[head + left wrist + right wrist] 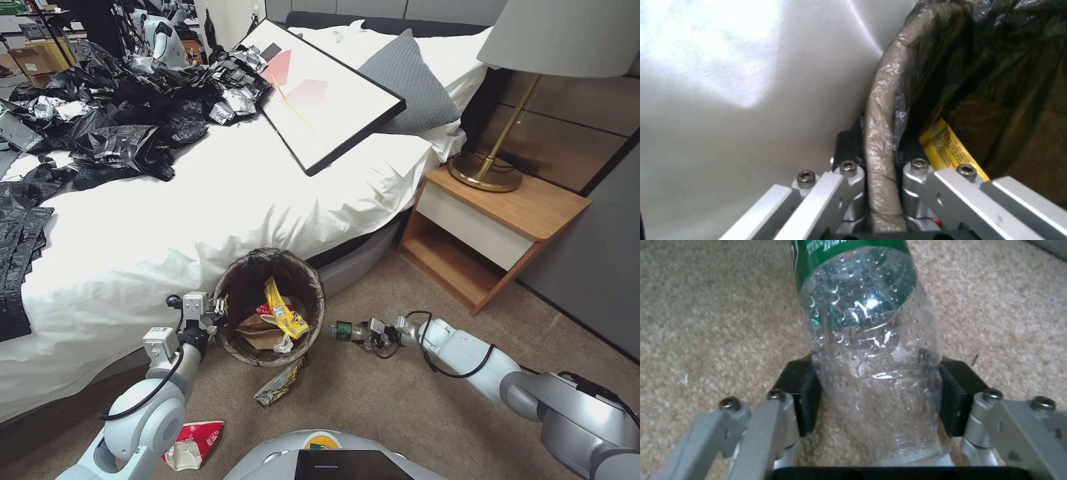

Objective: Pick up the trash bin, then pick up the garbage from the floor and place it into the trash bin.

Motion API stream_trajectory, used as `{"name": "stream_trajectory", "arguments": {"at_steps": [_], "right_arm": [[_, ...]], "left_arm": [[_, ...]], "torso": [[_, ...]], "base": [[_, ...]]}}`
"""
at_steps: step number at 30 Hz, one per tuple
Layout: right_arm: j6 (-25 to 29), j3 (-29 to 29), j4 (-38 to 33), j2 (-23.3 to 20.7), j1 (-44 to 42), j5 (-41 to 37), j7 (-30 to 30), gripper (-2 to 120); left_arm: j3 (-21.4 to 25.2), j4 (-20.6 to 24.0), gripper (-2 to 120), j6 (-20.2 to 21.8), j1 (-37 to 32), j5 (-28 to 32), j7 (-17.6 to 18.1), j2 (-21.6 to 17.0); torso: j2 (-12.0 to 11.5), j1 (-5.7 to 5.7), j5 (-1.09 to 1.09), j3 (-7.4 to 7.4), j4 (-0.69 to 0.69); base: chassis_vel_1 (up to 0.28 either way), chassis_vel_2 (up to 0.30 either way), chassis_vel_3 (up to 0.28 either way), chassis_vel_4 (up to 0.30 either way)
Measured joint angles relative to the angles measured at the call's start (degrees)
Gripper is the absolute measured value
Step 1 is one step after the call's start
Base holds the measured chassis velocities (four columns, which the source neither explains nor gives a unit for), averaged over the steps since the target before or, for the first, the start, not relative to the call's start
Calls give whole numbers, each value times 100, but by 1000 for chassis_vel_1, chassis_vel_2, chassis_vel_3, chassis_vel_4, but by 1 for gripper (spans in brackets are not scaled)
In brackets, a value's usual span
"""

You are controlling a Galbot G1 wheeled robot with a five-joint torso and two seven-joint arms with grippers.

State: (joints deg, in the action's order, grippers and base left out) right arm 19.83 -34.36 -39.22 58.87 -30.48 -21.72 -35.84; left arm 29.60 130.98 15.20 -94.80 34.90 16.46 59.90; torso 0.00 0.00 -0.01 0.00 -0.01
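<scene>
With the left gripper [215, 312] clamped on the trash bin [270, 307] rim beside the bed, several wrappers inside, the right gripper [363, 333] is closing on the bottle [348, 330] near the bin; a red packet [193, 443] and a wrapper [280, 383] remain on the floor.

Even indoor light is falling across the room, blowing out the white bedsheet [220, 200] and bowing straight lines at the head view's edges. Glare is washing over the sheet in the left wrist view, while droplets are glinting on the clear bottle [871, 350].
</scene>
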Motion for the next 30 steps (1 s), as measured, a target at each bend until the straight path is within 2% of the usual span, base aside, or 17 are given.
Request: {"name": "stream_trajectory", "arguments": {"at_steps": [5, 10, 18, 20, 27, 30], "right_arm": [[0, -1, -42, -9, -21, 6, 23, 38], [-1, 10, -87, -51, -21, 11, 59, 30], [-12, 19, -234, -145, -30, -1, 121, 30], [-53, 31, -538, -269, -66, -71, 215, 30], [-104, 74, -953, -412, -99, -174, 370, 30], [-166, 231, -1491, -590, -125, -343, 553, 30]], "left_arm": [[11, 16, 4, 0, -9, 7, 16, -11], [14, 18, 4, 1, -1, 12, 32, -17], [3, 18, 4, 1, 13, 12, 43, -5], [-10, 18, 4, 2, 22, 7, 46, -4], [-24, 18, 4, 3, 28, -10, 48, 2], [-31, 15, 4, 6, 38, -21, 51, -1]], "torso": [[0, 0, 0, 0, 0], [0, 0, 1, 0, 1], [0, 0, 1, 0, 1], [0, 0, 1, 0, 2], [0, 0, 2, 0, 2], [0, 0, 2, 0, 2]], "base": [[0, 0, 0, 0], [0, 0, 0, 0], [0, 0, 0, 0], [0, 0, 0, 0], [0, 0, 0, 0], [0, 0, 0, 0]]}}
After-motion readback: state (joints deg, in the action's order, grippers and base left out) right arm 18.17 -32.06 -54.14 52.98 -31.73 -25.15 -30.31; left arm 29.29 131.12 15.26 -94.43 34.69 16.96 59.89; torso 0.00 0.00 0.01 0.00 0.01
